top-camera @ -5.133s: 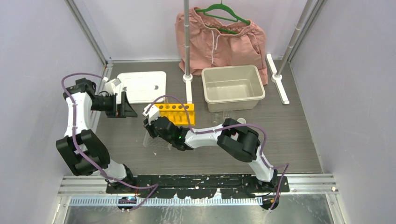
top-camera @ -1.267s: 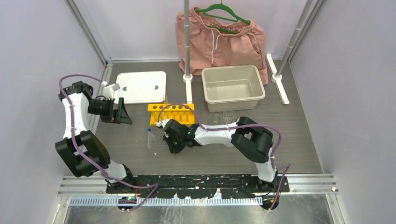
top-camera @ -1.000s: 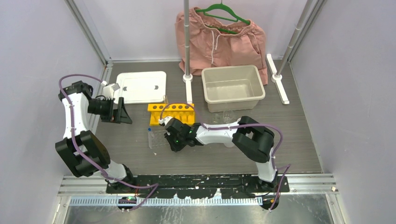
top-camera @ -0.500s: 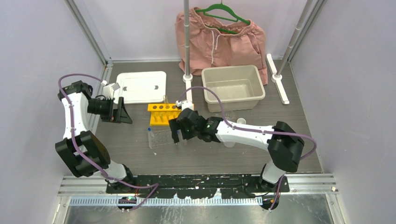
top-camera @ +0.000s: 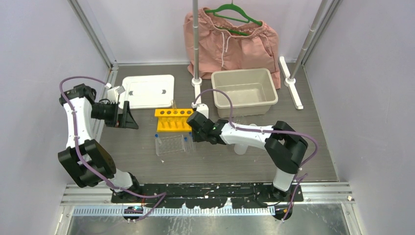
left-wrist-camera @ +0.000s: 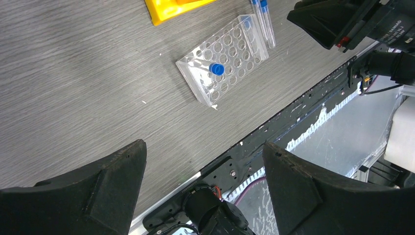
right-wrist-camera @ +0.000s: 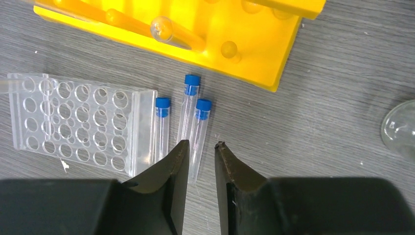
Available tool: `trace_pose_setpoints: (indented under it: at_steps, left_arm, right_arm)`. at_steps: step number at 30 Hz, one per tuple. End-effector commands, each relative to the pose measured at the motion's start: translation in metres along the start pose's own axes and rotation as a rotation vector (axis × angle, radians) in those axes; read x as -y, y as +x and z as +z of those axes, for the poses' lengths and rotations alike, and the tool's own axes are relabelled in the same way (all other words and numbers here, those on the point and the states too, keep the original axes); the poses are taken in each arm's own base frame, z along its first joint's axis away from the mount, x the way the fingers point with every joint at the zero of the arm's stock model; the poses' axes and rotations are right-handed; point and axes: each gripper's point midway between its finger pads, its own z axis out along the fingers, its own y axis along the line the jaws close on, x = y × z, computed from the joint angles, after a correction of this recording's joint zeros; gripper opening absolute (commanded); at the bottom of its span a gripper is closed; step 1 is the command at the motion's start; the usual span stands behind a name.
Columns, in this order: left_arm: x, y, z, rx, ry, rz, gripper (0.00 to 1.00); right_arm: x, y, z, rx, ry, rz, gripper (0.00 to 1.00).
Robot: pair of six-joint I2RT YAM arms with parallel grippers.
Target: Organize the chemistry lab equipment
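Tubes come in a group of three: small clear plastic tubes with blue caps (right-wrist-camera: 187,112) lie flat on the grey wood-grain tabletop (right-wrist-camera: 318,122), side by side and just beside the short end wall of the clear plastic tray with rows of round holes (right-wrist-camera: 78,117). Each is slim, see-through and straight. Their long axes run roughly parallel to that end wall, with the caps pointing toward the yellow holed test-tube rack (right-wrist-camera: 254,44) and the plain ends toward the arms' bases; the two outer ones lean slightly inward at the plain ends. A fourth blue-capped tube (left-wrist-camera: 216,69) stands upright in a hole at the tray's far corner from them. The right gripper (right-wrist-camera: 199,144) hangs over the plain ends with its jaws a narrow gap apart, the outermost tube's end showing in that gap, unclamped. The left gripper (left-wrist-camera: 204,146) is spread wide and empty, off to the left of the tray.
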Motion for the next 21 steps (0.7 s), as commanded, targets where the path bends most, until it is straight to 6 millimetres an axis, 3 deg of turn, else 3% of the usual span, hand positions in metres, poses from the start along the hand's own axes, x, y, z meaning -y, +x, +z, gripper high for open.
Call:
trace_pose_setpoints:
  at_steps: [1, 11, 21]
  left_arm:
    - [0.012, -0.009, -0.011, 0.049, 0.009, 0.028, 0.89]
    - [0.013, -0.009, -0.014, 0.051, 0.001, 0.036, 0.89]
    - [0.013, -0.009, -0.012, 0.05, 0.008, 0.034, 0.89]
  right_arm:
    - [-0.017, -0.02, 0.006, 0.067, -0.029, 0.053, 0.31]
    - [-0.019, -0.006, 0.024, 0.037, -0.012, 0.039, 0.31]
    - [-0.023, 0.001, 0.028, 0.015, -0.02, 0.029, 0.31]
